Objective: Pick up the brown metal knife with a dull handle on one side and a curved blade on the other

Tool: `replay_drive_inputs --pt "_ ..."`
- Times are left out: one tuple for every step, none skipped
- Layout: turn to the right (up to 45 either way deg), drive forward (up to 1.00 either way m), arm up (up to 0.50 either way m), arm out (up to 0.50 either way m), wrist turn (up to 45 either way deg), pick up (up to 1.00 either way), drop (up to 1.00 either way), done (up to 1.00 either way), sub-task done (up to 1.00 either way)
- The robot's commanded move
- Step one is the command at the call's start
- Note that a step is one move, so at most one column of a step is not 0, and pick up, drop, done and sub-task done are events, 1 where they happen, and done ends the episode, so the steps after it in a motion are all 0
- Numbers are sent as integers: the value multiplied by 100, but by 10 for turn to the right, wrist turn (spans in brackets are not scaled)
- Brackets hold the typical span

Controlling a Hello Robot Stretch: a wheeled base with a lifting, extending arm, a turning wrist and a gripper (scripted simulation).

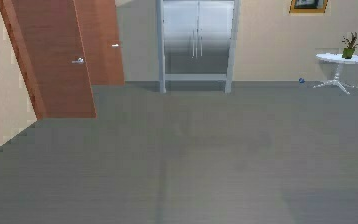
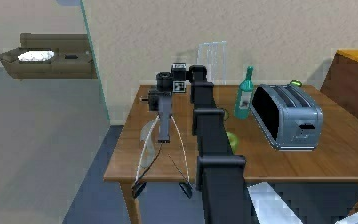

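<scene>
In the arm side view my arm (image 2: 209,140), a dark bar, reaches out over a wooden table (image 2: 277,165). The gripper (image 2: 162,186) hangs left of it, its thin fingers (image 2: 140,170) spread above the table's near left part. Only bare tabletop and floor lie behind the fingertips, so it holds nothing. A pale, curved thing lies on the table behind the left finger. It is too small to tell whether it is the knife.
On the table stand a green bottle (image 2: 246,93), a steel toaster (image 2: 285,115) and a clear glass thing (image 2: 213,58). A low brown piece of furniture stands at the left. The forward view has open grey floor, brown doors (image 1: 57,55), a steel fridge (image 1: 197,42) and a white round table with a plant (image 1: 344,62).
</scene>
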Motion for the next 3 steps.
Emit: replay_drive_inputs --pt "0 0 0 0 450 0 0 0 0" --pt "0 0 0 0 450 0 0 0 0" --pt "0 0 0 0 450 0 0 0 0"
